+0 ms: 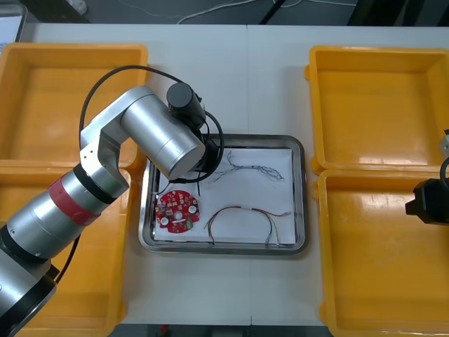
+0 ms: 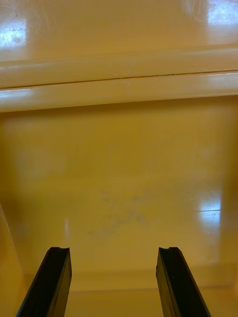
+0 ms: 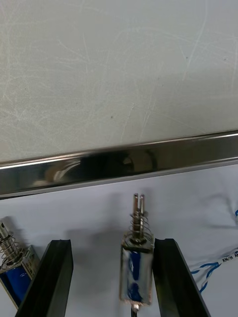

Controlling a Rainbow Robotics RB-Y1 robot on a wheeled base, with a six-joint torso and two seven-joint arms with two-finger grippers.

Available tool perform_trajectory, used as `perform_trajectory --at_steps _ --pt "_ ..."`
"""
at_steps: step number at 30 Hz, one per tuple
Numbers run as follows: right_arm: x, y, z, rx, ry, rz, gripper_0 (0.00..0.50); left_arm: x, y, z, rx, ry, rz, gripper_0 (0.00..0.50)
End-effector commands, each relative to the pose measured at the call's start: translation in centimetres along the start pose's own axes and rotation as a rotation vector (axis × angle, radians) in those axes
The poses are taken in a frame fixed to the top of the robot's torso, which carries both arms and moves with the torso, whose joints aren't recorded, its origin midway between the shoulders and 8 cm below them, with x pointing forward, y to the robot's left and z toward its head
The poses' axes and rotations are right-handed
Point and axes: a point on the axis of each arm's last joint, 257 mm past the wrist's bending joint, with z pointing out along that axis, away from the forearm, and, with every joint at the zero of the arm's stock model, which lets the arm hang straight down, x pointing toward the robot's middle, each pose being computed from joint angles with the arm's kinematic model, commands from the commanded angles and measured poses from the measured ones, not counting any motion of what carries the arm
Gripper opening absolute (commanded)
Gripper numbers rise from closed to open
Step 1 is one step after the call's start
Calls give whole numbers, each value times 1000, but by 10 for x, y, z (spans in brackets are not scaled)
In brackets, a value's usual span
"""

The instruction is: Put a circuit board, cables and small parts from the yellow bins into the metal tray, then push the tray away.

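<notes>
Plainly, the relation that matters is found at the left gripper (image 3: 112, 243). Its fingers (image 3: 58, 257) are spread apart over the white floor of the tray (image 3: 119, 166). A small metal part (image 3: 136, 265) lies between them, close beside one finger and with a clear gap to the other. Nothing is clamped, and whether the part touches the close finger cannot be told. The part's long axis runs along the fingers, with its pin and spring pointed at the tray's rim; beyond the rim the table (image 3: 119, 64) is seen. A second part (image 3: 15, 270) lies just outside the other finger, and the blue and white cable (image 3: 213, 270) lies beyond the close one. In the front view the left arm is reached over the tray's far left corner, with the board (image 1: 177, 209) near it and the red and yellow cable (image 1: 245, 219) along the tray's near side. The right gripper (image 2: 113, 250) is held with fingers apart and nothing between them, over the bare floor of a right-hand bin (image 2: 119, 163), well apart from the tray. Since the part is already in the tray, withdrawal is judged to be the step in hand. A straight lift along the fingers' own line is called for, lest the close finger drag the part or the other finger knock the second part.
</notes>
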Motion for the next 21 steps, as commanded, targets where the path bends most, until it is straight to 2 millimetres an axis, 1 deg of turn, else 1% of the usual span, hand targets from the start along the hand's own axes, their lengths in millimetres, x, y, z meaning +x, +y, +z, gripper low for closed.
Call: perform_trajectory --at_steps 1,4,8,17,19,21 --pt "-5 -5 -9 8 -33 11 500 2 -21 -5 50 -8 -85 474" --pt "-5 -5 -9 8 -33 11 500 3 -19 -5 43 -6 -83 473" --pt "-5 -5 -9 8 -33 11 500 4 -13 -12 28 4 -89 473" --pt "-5 -5 -9 8 -33 11 500 2 -16 -46 57 32 -102 472" --pt "-5 -5 -9 8 -33 11 500 1 -16 -53 63 35 -101 474" --pt "-5 -5 -9 8 -33 11 500 -4 -13 -62 62 37 -104 474"
